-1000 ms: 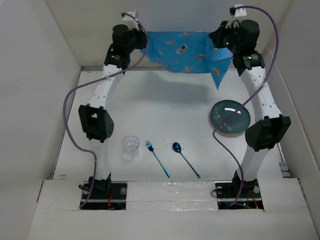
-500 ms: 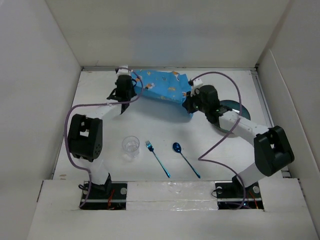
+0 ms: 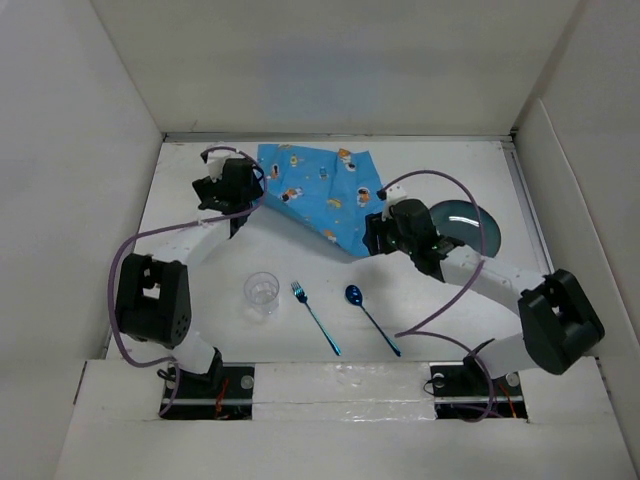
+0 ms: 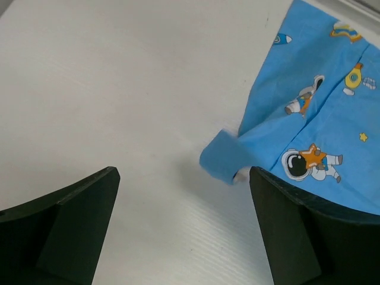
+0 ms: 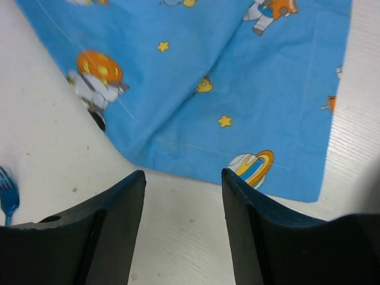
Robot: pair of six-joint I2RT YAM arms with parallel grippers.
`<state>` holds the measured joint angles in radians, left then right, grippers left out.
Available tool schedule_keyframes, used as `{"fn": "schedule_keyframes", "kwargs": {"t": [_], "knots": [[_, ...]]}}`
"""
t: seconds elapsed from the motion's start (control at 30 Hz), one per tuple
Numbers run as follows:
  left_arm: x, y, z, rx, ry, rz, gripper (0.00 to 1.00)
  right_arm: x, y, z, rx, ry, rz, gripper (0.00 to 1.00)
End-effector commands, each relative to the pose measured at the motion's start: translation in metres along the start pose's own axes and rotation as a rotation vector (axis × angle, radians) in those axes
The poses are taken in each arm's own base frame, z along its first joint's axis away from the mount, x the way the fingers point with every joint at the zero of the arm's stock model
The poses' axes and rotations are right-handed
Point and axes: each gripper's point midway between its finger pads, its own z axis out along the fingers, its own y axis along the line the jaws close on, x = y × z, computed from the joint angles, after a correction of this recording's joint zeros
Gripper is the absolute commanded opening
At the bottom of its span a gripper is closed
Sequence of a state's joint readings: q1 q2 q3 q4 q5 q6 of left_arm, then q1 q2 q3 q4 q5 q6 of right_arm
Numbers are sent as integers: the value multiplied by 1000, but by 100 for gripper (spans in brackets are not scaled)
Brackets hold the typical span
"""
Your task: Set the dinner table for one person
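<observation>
The blue cartoon-printed mat point(image 3: 318, 190) lies spread on the white dinner table point(image 3: 300, 255), at the back middle. My left gripper point(image 3: 236, 205) point(image 4: 185, 205) stands open at the mat's left corner point(image 4: 222, 157), which curls up just clear of the fingers. Open too, my right gripper point(image 3: 372, 240) point(image 5: 184, 199) hovers over bare table at the mat's near right edge point(image 5: 237, 130), holding nothing. A teal plate point(image 3: 482, 225) sits to the right, partly behind the right arm. A clear glass point(image 3: 262, 293), a blue fork point(image 3: 315, 318) and a blue spoon point(image 3: 370, 318) lie near the front.
White walls enclose the table on the left, back and right. Purple cables loop from both arms over the surface. The fork's tines point(image 5: 7, 196) show at the left edge of the right wrist view.
The mat, held up in the air by both grippers a second ago, came down onto the table. Both grippers have opened and let go of it, and the mat has spread flatter.
</observation>
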<state>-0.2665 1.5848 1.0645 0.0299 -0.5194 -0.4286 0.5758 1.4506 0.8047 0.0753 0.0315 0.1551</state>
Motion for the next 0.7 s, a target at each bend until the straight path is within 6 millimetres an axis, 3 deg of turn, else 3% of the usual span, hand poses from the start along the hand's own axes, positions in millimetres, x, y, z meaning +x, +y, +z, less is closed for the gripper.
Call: {"fn": "schedule_keyframes", "kwargs": {"t": [0.0, 0.17, 0.2, 0.23, 0.3, 0.33, 0.37, 0.43, 0.47, 0.53, 0.57, 0.63, 0.67], "knots": [[-40, 20, -31, -48, -100, -94, 90, -34, -5, -30, 8, -120, 39, 62], [-49, 24, -49, -23, -119, -154, 86, -27, -24, -44, 43, -140, 122, 59], [-53, 25, -54, -13, -129, -171, 84, -25, -30, -45, 68, -144, 163, 36], [-50, 25, -55, -6, -123, -172, 83, -22, -32, -45, 80, -143, 179, 20], [-41, 21, -51, 5, -91, -161, 80, -13, -42, -43, 124, -137, 226, 0], [-36, 20, -50, -1, -56, -147, 75, -9, -42, -41, 126, -132, 237, 0], [-18, 18, -38, -22, 5, -125, 73, -6, -42, -40, 128, -128, 255, 0], [-8, 14, -32, -40, 60, -125, 71, 4, -50, -39, 174, -114, 281, 0], [7, 16, -25, -65, 100, -111, 71, 9, -53, -38, 191, -103, 291, 0], [16, 14, -18, -61, 104, -124, 70, 20, -62, -38, 246, -94, 322, 19], [26, 13, -9, -52, 124, -126, 70, 30, -67, -35, 260, -70, 341, 44], [25, 8, -5, -46, 126, -128, 70, 36, -72, -34, 274, -60, 347, 50], [36, 11, 6, -72, 157, -111, 70, 38, -72, -32, 277, -61, 359, 54]]}}
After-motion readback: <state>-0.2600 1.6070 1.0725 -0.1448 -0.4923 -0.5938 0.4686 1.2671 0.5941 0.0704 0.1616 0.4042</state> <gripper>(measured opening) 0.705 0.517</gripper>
